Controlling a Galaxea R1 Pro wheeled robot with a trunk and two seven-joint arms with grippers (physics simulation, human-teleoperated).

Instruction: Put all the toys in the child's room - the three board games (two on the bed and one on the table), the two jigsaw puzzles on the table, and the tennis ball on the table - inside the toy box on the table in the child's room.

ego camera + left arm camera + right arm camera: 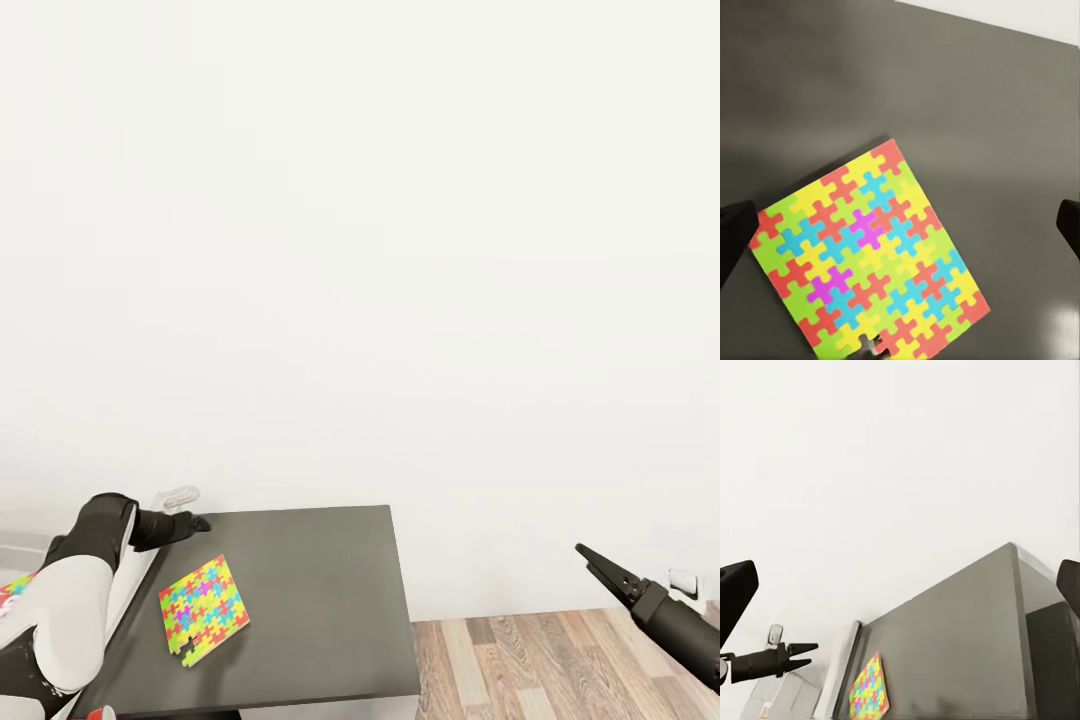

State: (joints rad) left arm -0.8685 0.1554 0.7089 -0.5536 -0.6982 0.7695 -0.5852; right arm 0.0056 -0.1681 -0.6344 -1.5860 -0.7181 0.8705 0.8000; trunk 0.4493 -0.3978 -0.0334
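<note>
A plain white wall point(360, 220) rises behind the table's dark grey end point(320, 600), where one multicoloured jigsaw puzzle point(204, 608) lies flat. The left gripper point(197, 523) hovers above it, open and empty. The right gripper point(600, 566), well apart over wooden floor point(540, 665), holds nothing, its fingers open in the head view.

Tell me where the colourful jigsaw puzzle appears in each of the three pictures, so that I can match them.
Head view: the jigsaw puzzle lies flat on the dark table top, low and left, near the left arm.
Left wrist view: the puzzle takes the middle and lower part, seen from above.
Right wrist view: the puzzle is small, at the lower edge, on the dark top.
Shared landmark: the dark table top under it.
</note>
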